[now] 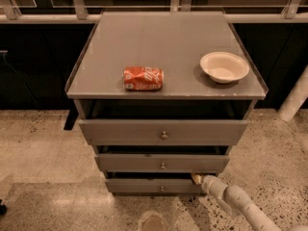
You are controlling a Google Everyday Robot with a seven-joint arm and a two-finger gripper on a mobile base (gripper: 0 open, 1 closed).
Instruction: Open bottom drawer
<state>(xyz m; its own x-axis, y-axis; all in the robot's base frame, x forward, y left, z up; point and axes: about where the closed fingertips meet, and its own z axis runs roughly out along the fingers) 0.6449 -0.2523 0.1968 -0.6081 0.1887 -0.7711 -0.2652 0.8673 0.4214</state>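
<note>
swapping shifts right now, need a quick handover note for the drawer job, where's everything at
Gripper: low at the right end of the bottom drawer, by its top edge, arm reaching in from the lower right. It is well right of the drawer's centre knob. I cannot tell if it is touching.
Things: the bottom drawer is the lowest, narrowest grey front, under the middle drawer and top drawer.
Done: the gripper is at the drawer.
Left: the front sits back under the two above but looks pulled out a little; pull it open further.
On top, not part of the job: a crushed red can and a white bowl.
</note>
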